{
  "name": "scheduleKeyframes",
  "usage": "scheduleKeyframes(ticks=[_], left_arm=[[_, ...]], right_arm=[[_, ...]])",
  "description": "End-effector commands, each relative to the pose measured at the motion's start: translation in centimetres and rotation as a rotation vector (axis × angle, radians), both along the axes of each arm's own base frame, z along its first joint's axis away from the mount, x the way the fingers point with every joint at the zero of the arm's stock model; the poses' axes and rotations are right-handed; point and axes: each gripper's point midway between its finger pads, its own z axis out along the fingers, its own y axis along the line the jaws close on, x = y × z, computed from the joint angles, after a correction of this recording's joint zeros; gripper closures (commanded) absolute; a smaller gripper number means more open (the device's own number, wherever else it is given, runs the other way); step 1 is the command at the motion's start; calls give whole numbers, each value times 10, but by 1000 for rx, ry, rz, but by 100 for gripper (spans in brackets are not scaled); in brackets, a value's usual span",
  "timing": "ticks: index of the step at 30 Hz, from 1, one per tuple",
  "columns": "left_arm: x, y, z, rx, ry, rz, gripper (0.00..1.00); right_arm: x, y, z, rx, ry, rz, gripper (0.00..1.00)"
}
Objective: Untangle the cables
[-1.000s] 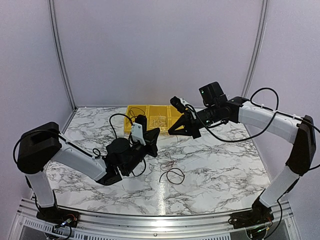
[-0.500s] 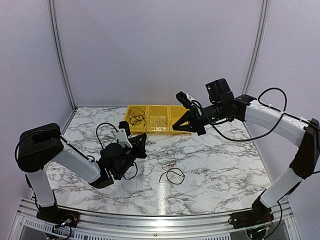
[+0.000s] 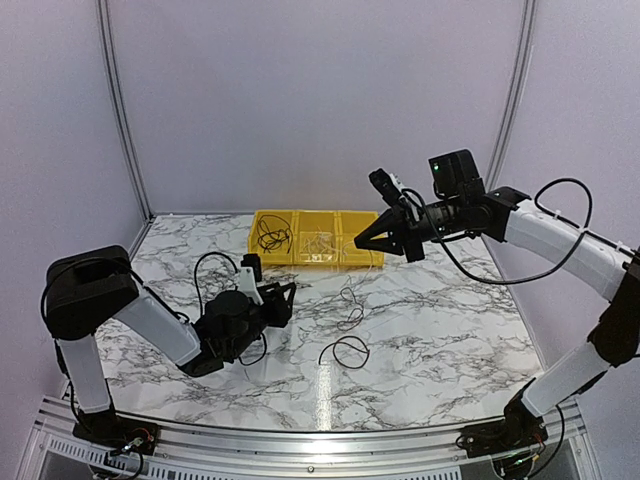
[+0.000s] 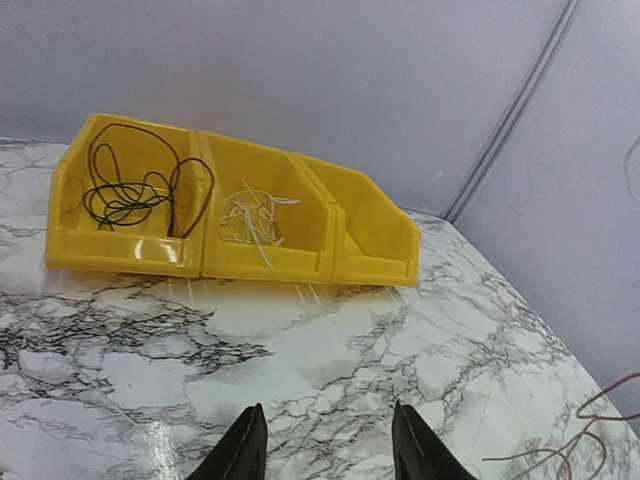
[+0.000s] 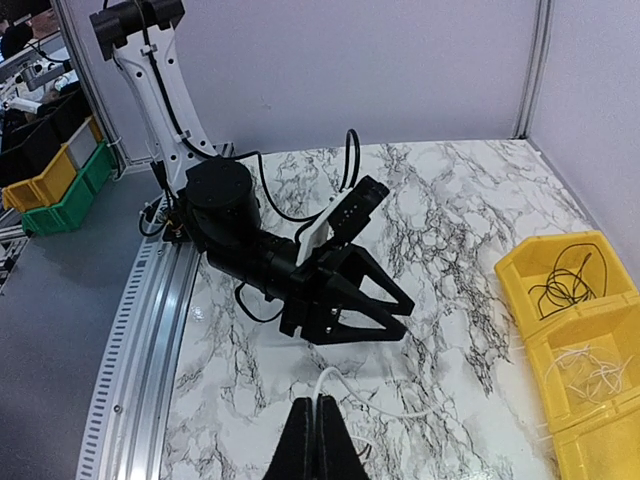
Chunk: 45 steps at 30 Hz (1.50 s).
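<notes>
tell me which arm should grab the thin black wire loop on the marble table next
Likely left. The left gripper is open, empty and low near the thin black wire loop; the right gripper is raised by the yellow plastic bins, shut on another thin wire.

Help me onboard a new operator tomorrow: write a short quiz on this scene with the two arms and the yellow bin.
1. True or false: the left gripper stands open with nothing between its fingers.
2. Seen from the top camera, which compartment of the yellow bin holds the black cable? A) left B) middle C) right
3. What does the shut right gripper pinch at its tips?
Key: 1 true; 2 A; 3 a thin wire.
</notes>
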Motion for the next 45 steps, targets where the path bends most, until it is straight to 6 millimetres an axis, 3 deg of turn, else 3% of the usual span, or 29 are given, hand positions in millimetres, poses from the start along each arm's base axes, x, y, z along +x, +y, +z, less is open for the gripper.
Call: scheduleKeyframes(ticks=[1, 6, 9, 13, 23, 32, 37, 45], left_arm=[[-23, -42, 13, 62, -87, -189, 56], [-52, -86, 30, 75, -174, -376, 54], [-61, -97, 37, 118, -230, -359, 45], [-70, -106, 43, 185, -289, -347, 44], [-57, -112, 49, 190, -290, -275, 49], [-52, -117, 56, 134, -268, -244, 46], [-37, -116, 48, 160, -226, -136, 51], [-35, -156, 43, 170, -280, -225, 49]], right_arm=[[6, 1, -2, 9, 7, -11, 100], [10, 1, -6, 0, 3, -30, 100], [12, 2, -8, -5, 2, -39, 100], [14, 2, -10, -10, 5, -46, 100], [14, 3, -14, -13, 14, -44, 100], [15, 4, -18, -11, 27, -44, 100], [13, 5, -16, -2, 35, -33, 100], [6, 9, -17, 13, 70, 4, 100]])
